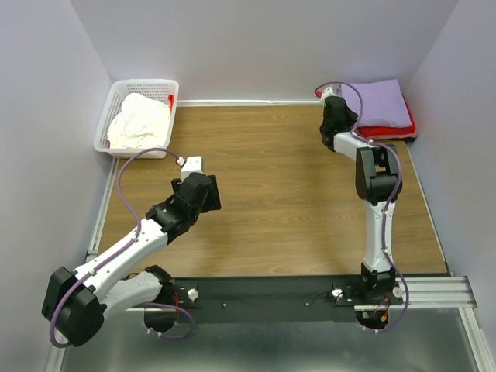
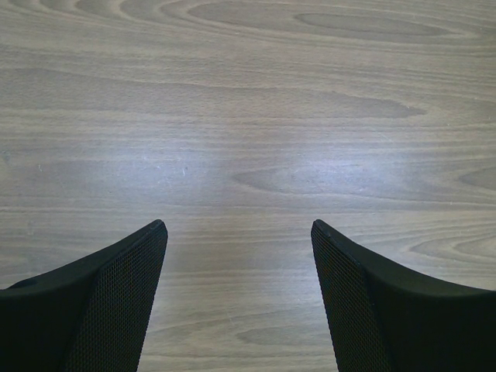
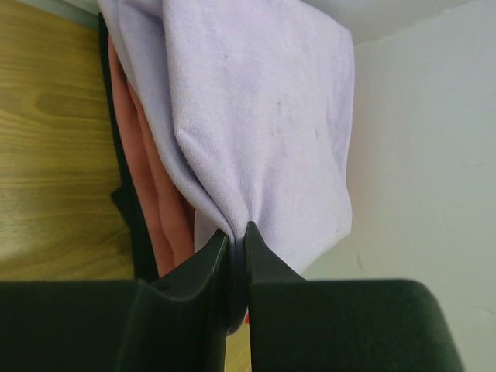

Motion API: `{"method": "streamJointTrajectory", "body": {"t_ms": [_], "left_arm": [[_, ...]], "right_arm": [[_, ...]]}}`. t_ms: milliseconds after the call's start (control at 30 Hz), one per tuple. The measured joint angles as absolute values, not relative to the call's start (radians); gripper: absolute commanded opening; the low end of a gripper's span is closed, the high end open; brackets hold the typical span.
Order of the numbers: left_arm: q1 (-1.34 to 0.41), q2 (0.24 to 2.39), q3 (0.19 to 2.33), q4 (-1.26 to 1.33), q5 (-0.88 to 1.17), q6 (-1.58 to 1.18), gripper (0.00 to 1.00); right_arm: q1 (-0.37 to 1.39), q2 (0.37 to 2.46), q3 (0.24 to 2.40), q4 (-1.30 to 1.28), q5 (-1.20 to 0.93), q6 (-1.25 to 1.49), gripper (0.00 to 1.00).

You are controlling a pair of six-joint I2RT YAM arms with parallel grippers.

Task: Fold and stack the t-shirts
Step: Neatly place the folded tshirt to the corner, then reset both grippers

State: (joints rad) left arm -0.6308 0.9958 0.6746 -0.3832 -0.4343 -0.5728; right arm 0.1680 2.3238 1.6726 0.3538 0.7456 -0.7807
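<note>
Right wrist view: right pincer is nipped nearly shut on a fold of the lavender shirt just ahead, red shirt beneath; lift shallowly so only lavender moves, while the left pincer gapes empty.

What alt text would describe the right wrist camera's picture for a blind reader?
The black right hand pinches a fold of the lavender t-shirt. A red t-shirt shows beneath it, with the wooden table at left and a pale wall at right.
</note>
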Motion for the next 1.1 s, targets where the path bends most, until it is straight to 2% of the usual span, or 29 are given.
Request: {"method": "streamJointTrajectory", "body": {"t_ms": [100, 200, 367, 400, 500, 700, 900, 933, 967, 1100], "left_arm": [[-0.631, 0.995, 0.674, -0.383, -0.435, -0.573, 0.82], [-0.631, 0.992, 0.674, -0.383, -0.435, -0.573, 0.82], [-0.631, 0.974, 0.671, -0.381, -0.435, -0.573, 0.82], [-0.631, 0.969, 0.671, -0.379, -0.435, -0.573, 0.82], [-0.631, 0.945, 0.671, -0.375, -0.435, -0.573, 0.82], [-0.631, 0.847, 0.673, -0.367, -0.439, -0.572, 0.83], [-0.631, 0.757, 0.711, -0.364, -0.464, -0.564, 0.83], [-0.631, 0.749, 0.721, -0.364, -0.467, -0.563, 0.83], [-0.631, 0.743, 0.733, -0.364, -0.476, -0.561, 0.83], [-0.631, 0.723, 0.794, -0.37, -0.527, -0.546, 0.84]], "right_arm": [[0.168, 2.32, 1.666, 0.334, 0.74, -0.754, 0.24], [0.168, 2.306, 1.66, 0.309, 0.738, -0.726, 0.43], [0.168, 2.257, 1.658, 0.247, 0.734, -0.667, 0.61], [0.168, 2.238, 1.655, 0.229, 0.734, -0.654, 0.68], [0.171, 2.169, 1.628, 0.176, 0.732, -0.598, 0.8], [0.172, 1.905, 1.528, 0.005, 0.683, -0.396, 0.9], [0.175, 1.596, 1.453, -0.143, 0.592, -0.187, 0.91], [0.176, 1.542, 1.437, -0.166, 0.573, -0.152, 0.93], [0.176, 1.485, 1.419, -0.186, 0.555, -0.113, 0.99], [0.176, 1.271, 1.334, -0.256, 0.505, 0.01, 1.0]]}}
